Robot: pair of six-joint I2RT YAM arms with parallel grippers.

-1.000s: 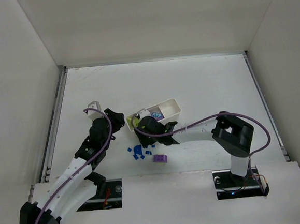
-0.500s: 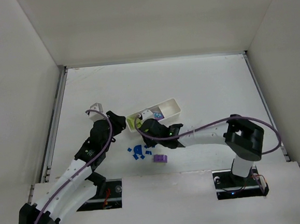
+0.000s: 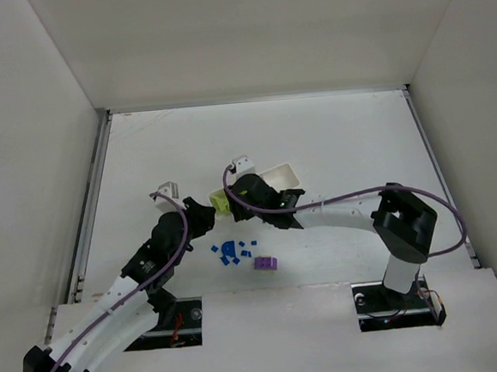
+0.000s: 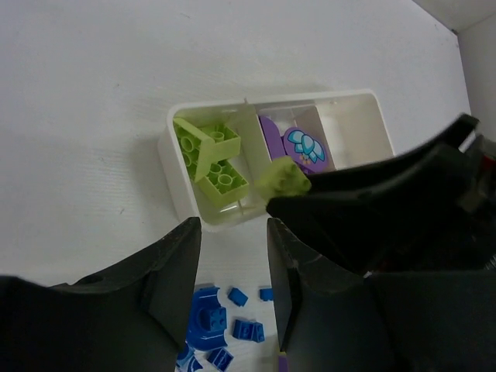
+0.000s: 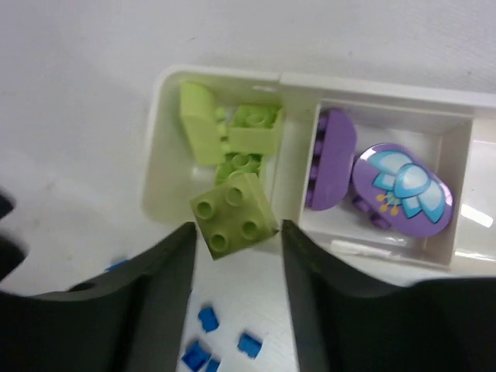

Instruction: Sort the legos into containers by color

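The long white tray (image 5: 155, 178) holds yellow-green bricks (image 5: 232, 139) in its left compartment and purple pieces (image 5: 399, 190) in the middle one. My right gripper (image 5: 236, 232) is part open, with a yellow-green brick (image 5: 232, 213) between its fingers over the near rim of the left compartment; that brick also shows in the left wrist view (image 4: 283, 180). My left gripper (image 4: 232, 232) is open and empty, hovering beside the tray's left end. In the top view both grippers, left (image 3: 204, 217) and right (image 3: 228, 201), meet at the tray's left end (image 3: 220, 204).
A purple block (image 3: 265, 263) lies on the table just right of the blue pieces (image 3: 230, 252). The tray's right compartment (image 3: 284, 174) sits beyond the right arm. White walls close in the table on three sides.
My right gripper has moved up and toward the far side, bringing the yellow-green brick over the tray's left compartment. My left gripper has shifted slightly right and nearer.
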